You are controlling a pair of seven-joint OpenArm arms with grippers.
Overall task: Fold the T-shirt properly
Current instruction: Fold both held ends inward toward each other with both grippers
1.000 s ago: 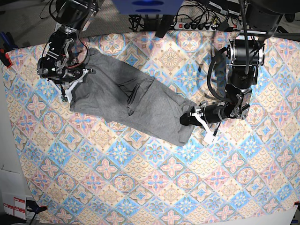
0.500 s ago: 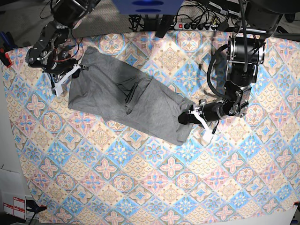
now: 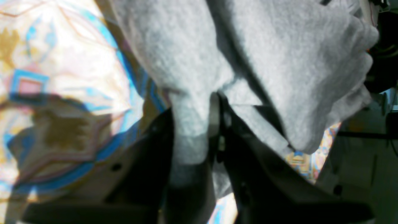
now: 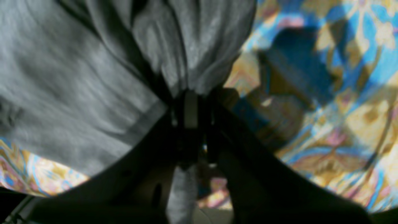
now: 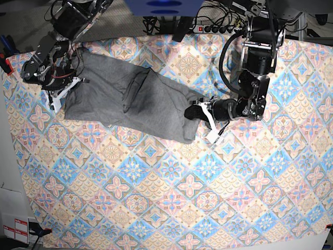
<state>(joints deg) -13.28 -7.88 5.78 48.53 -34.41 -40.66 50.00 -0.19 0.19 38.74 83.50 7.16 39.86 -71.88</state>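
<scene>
The heather-grey T-shirt (image 5: 130, 99) lies stretched in a long, partly folded band across the back of the table, with a raised crease near its middle. My left gripper (image 5: 196, 112) is shut on the shirt's right end. In the left wrist view a fold of T-shirt (image 3: 279, 62) is pinched in the left gripper (image 3: 196, 127). My right gripper (image 5: 72, 84) is at the shirt's left end. The right wrist view shows the right gripper (image 4: 190, 99) closed on a bunched edge of the T-shirt (image 4: 77, 93).
A colourful diamond-and-flower tablecloth (image 5: 171, 198) covers the table. A power strip (image 5: 221, 27) and cables lie beyond the back edge. A red clamp (image 5: 6, 65) sits at the left edge. Both arm bases stand at the back corners.
Both grippers and the shirt have shifted left and toward the back. The right gripper has closed on the shirt's left edge. The shirt still lies about as drawn out as before.
</scene>
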